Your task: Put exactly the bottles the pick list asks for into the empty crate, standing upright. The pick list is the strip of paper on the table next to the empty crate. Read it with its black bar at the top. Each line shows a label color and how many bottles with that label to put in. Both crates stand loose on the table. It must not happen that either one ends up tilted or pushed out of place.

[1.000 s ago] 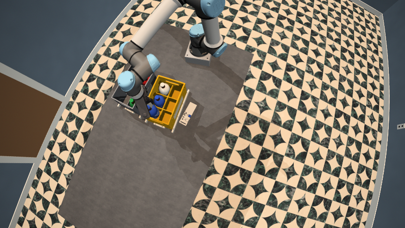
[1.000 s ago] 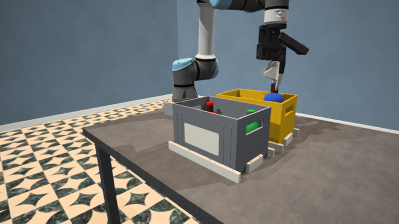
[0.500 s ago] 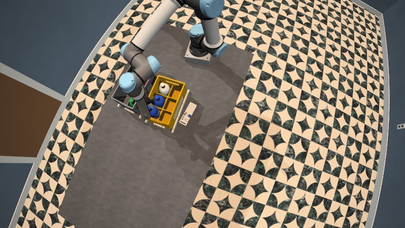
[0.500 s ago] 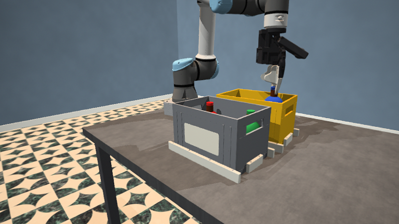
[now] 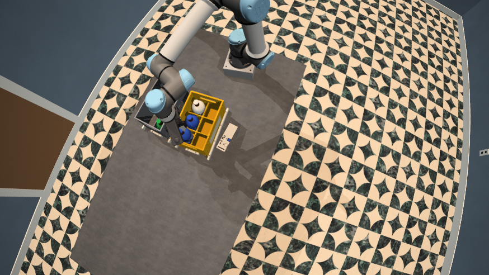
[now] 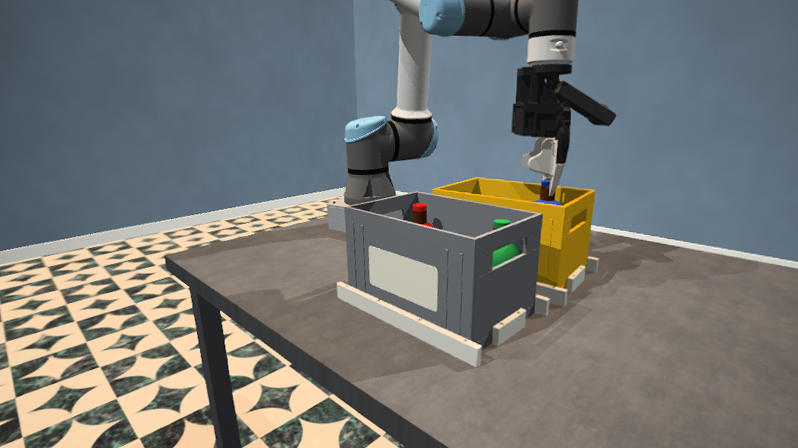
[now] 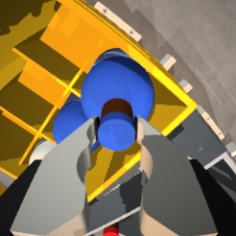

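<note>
My gripper (image 6: pixel 551 188) (image 7: pixel 116 117) is shut on the neck of a blue bottle (image 5: pixel 186 135) (image 6: pixel 548 202) (image 7: pixel 117 86). The bottle is upright, mostly down inside an end compartment of the yellow crate (image 5: pixel 206 151) (image 6: pixel 573 231); whether its base touches the crate floor is hidden. A second blue bottle (image 5: pixel 192 122) (image 7: pixel 69 125) stands in the neighbouring compartment, and a white bottle (image 5: pixel 198 108) (image 7: pixel 40 153) beyond it. The grey crate (image 6: pixel 508 295) holds a red bottle (image 6: pixel 419 213) (image 7: pixel 110 231) and a green bottle (image 5: pixel 159 123) (image 6: pixel 500 223). The pick list (image 5: pixel 231 130) appears to show white 1, blue 2.
The crates stand side by side, with low pale strips (image 6: pixel 406 324) (image 7: pixel 117 21) around them on the table. The yellow crate's other row of compartments, towards the pick list, is empty. The grey crate's wall is close beside the gripper.
</note>
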